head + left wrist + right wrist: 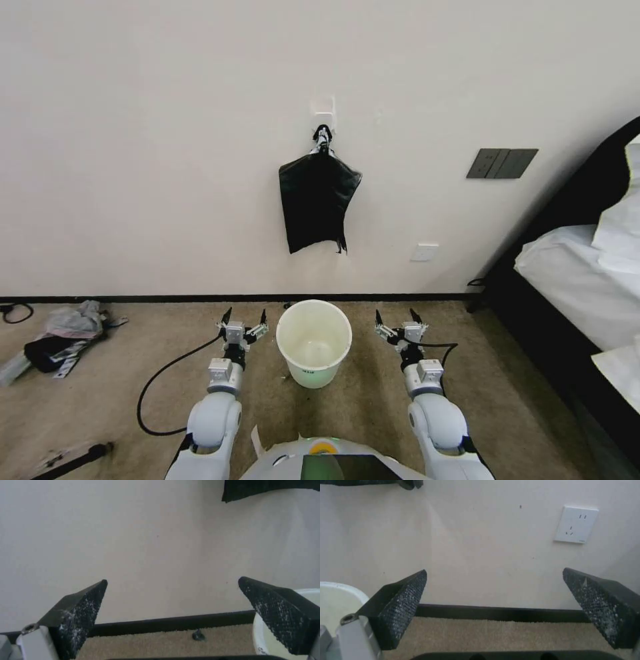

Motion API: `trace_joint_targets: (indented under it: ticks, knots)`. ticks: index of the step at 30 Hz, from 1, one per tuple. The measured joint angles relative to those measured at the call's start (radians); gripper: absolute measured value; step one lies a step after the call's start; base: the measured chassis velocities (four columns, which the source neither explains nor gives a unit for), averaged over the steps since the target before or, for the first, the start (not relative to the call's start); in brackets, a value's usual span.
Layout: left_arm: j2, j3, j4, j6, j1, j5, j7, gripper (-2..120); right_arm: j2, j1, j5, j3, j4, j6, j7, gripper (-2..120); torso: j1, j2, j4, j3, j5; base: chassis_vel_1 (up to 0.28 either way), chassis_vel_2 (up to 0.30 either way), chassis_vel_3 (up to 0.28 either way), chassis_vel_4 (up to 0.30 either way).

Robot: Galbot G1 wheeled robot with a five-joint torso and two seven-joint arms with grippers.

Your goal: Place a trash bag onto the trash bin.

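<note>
The cream-white trash bin stands upright on the carpet by the wall, with nothing inside. My left gripper is open just left of its rim, and my right gripper is open a little to its right; both hold nothing. In the left wrist view the open left gripper has the bin beside one finger. The right wrist view shows the open right gripper and the bin's rim. A flat bundle of black bags hangs from a wall hook above the bin. The trash bag is in view.
A pile of clothes and scraps lies on the carpet at the far left. A black cable loops by my left arm. A bed runs along the right. A wall socket and dark switch panel are on the wall.
</note>
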Motion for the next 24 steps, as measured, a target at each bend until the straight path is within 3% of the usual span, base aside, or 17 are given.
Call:
trace_joint_targets:
  ticks: [24]
  knots:
    - [0.000, 0.000, 0.000, 0.000, 0.000, 0.000, 0.000, 100, 0.000, 0.000, 0.000, 0.000, 0.000, 0.000, 0.000, 100, 0.000, 0.000, 0.0000, 0.000, 0.0000, 0.000, 0.000, 0.000, 0.000]
